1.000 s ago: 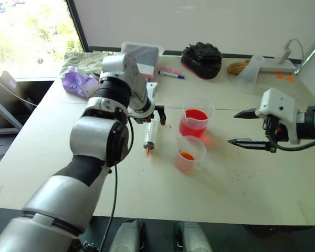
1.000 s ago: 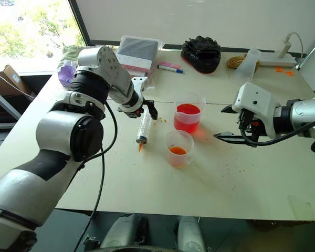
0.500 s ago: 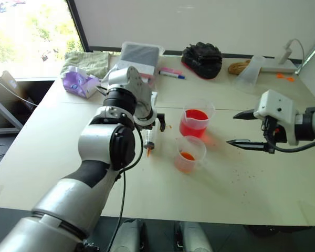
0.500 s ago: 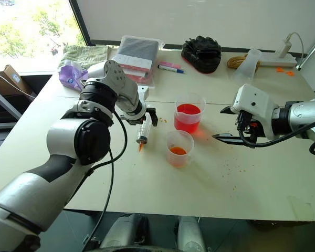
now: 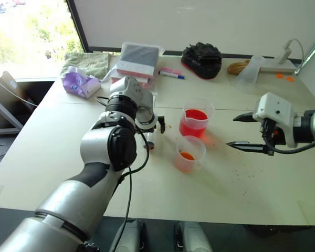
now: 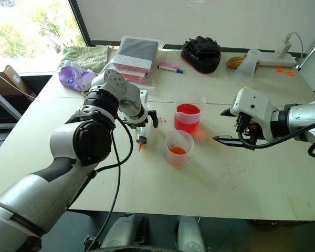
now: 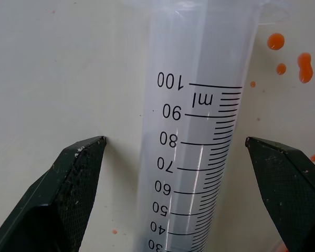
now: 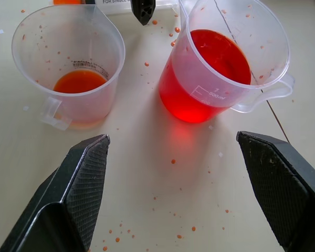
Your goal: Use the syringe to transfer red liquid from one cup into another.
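The syringe (image 6: 142, 137) lies flat on the table, orange tip toward me, its clear graduated barrel (image 7: 199, 131) running between the fingers of my left gripper (image 7: 174, 139). That gripper (image 6: 144, 119) points steeply down over it and is open, one finger (image 7: 73, 178) on each side, not touching the barrel. The cup with deep red liquid (image 5: 194, 122) stands just right of the syringe. The paler handled cup (image 5: 189, 154) with an orange pool at its base stands nearer me. My right gripper (image 5: 231, 130) hovers open to the right of both cups (image 8: 210, 79).
Orange droplets (image 7: 291, 60) speckle the table around the cups. Along the far edge lie a pink-and-blue marker (image 5: 171, 73), a black cloth (image 5: 201, 59), a box stack (image 5: 138, 60), a purple tissue pack (image 5: 79, 83), a tipped clear cup (image 5: 249, 73) and a white power strip (image 5: 281, 65).
My left gripper has sunk toward the syringe and its wrist has rolled, covering more of the barrel. The right gripper and both cups have stayed still.
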Available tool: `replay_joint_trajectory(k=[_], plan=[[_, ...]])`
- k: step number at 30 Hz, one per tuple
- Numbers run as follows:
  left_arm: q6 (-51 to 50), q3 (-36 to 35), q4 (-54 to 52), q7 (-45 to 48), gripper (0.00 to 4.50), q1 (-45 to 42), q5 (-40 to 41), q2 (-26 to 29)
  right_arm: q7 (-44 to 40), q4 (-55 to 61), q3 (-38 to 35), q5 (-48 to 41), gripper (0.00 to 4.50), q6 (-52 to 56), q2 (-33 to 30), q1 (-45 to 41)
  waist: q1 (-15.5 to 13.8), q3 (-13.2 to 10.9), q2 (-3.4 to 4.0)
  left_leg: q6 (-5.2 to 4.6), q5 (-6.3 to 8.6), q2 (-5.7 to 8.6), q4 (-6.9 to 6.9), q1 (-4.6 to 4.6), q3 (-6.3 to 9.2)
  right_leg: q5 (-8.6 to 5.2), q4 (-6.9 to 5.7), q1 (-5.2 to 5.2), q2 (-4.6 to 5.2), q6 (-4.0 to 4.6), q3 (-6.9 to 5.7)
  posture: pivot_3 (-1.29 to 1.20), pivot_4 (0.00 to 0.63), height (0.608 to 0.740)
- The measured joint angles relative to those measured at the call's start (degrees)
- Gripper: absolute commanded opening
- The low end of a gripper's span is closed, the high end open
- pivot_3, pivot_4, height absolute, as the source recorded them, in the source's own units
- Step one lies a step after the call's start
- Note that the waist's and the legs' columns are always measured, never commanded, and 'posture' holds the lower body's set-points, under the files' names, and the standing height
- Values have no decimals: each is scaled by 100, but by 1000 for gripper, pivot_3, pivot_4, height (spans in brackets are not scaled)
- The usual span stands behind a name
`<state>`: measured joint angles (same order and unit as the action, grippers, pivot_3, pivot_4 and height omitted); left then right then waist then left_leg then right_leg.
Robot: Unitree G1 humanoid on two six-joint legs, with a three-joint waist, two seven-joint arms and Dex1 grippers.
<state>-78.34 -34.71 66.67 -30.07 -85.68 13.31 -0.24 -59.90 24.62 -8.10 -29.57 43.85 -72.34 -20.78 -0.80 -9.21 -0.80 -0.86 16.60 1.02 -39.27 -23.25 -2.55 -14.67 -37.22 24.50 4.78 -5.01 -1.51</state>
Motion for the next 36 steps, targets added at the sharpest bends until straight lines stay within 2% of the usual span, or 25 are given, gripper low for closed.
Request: replay_joint_trajectory(k=[1, 4, 10, 11, 17, 21, 27, 31, 36], plan=[[51, -1, 0, -44, 4490, 9, 7, 0, 0, 0, -2, 0, 4085, -10, 0, 5, 2, 0, 0, 1, 0, 0, 0, 0, 0, 0, 0, 0, 0, 0, 0, 0, 150, 740], [151, 7, 0, -99, 3727, 36, 29, 0, 0, 0, -3, 0, 4085, -37, 0, 9, 4, 1, 1, 4, -3, 0, 2, 4, 0, 0, -3, -1, 0, 0, 0, 0, 150, 740], [275, 129, 1, -119, 1589, 81, 35, 19, 1, -1, -43, 4, 4085, -46, 0, 55, -27, 1, 2, 7, -5, 7, 2, 5, 1, 1, -3, -4, 5, -2, -1, 0, 150, 740], [287, 124, 2, -120, 1442, 81, 48, 18, 1, -1, -44, 6, 4085, -48, 0, 56, -37, 1, 1, 8, -5, 9, 2, 5, 1, 2, -3, -5, 6, -3, -1, 0, 150, 740], [332, 266, 2, 36, 1436, 97, 94, 6, 3, -1, -106, 8, 4085, -51, 0, 108, -127, 2, 3, 9, -6, 10, 2, 6, 0, 3, -2, -5, 6, -5, -4, 0, 150, 740], [392, 992, -176, 998, 1436, 174, 15, 95, 20, 7, -157, 8, 4085, -51, 0, 120, -138, 0, 0, 13, -9, 11, 1, 5, 0, 4, -2, -6, 3, -5, -9, 0, 150, 740], [1134, 1975, -915, 2819, 1436, 72, -37, 897, 109, 81, -241, 2, 4085, -24, 7, 303, -121, -1, -1, 18, -12, 6, 7, 1, 1, 3, 1, 2, -3, -4, -7, 0, 150, 740], [1950, 2458, -1402, 4192, 1436, -162, -27, 1255, 241, 185, -426, -2, 4085, 48, 64, 378, -157, -1, -1, 17, -13, 8, 4, -4, 2, 3, 10, -1, 1, -4, -8, 0, 150, 740], [3894, 2827, -1729, 5504, 1436, -193, -65, 1097, 456, 299, -512, 13, 4085, 83, 194, 461, -146, -1, -1, 13, -13, 8, 4, -7, 4, 3, 16, -3, 3, -4, -6, 0, 150, 740]])
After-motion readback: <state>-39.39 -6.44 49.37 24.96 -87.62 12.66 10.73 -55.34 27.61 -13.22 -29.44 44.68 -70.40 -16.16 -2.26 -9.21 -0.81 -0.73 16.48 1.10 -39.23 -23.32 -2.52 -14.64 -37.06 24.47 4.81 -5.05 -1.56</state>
